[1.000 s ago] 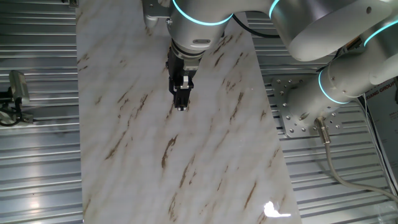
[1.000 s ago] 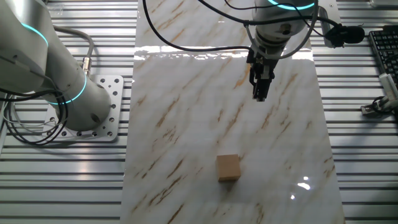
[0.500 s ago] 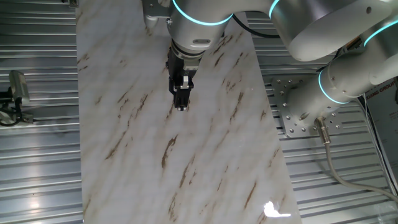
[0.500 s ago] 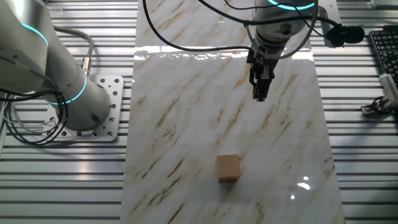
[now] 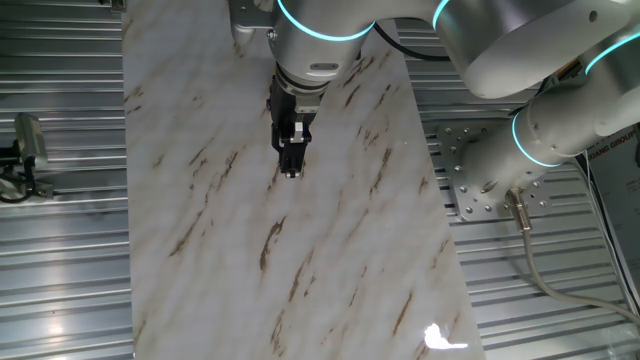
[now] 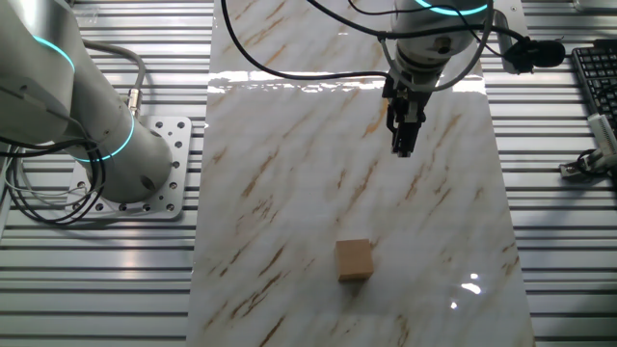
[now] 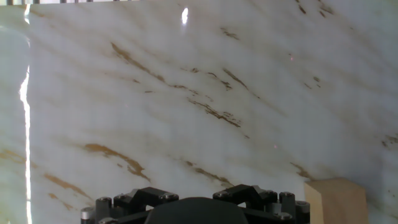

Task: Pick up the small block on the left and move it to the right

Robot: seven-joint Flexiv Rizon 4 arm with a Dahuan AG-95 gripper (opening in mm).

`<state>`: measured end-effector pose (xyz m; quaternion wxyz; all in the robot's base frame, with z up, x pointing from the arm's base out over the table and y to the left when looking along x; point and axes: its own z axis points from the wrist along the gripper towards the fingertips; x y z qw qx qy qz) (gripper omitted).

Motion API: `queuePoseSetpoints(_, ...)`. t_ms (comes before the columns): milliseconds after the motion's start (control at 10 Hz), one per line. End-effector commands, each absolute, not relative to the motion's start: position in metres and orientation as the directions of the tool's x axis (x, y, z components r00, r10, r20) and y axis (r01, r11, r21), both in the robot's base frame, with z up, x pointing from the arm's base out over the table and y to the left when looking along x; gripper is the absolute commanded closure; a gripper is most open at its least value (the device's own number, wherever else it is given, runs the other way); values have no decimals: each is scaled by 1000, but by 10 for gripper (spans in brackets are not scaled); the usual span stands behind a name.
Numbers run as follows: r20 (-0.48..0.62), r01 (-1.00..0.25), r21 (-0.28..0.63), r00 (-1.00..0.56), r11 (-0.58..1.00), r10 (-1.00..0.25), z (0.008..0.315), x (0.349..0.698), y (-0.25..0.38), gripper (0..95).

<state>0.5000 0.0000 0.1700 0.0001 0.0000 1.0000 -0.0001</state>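
The small block (image 6: 354, 259) sits alone on the marble tabletop (image 6: 289, 193), well apart from the gripper (image 6: 402, 149), which hangs above the slab at about 1 o'clock from the cube. One fixed view shows the gripper (image 5: 291, 172) but no block at all; the hand view catches only the cube's corner (image 7: 336, 200) at 4 o'clock, cut off by the frame edge. The black fingers appear pressed together, nothing between them, though their tips are small and hard to read. Bare marble surrounds the block on all sides; ribbed metal decking (image 6: 559, 241) borders the slab's long edges.
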Motion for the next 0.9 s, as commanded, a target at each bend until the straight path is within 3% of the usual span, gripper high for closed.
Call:
queuePoseSetpoints(100, 86, 27, -16, -996, 1000, 29, 170, 500, 0, 950)
queuePoseSetpoints(900, 83, 54, -6, -995, 999, 54, 170, 500, 0, 950)
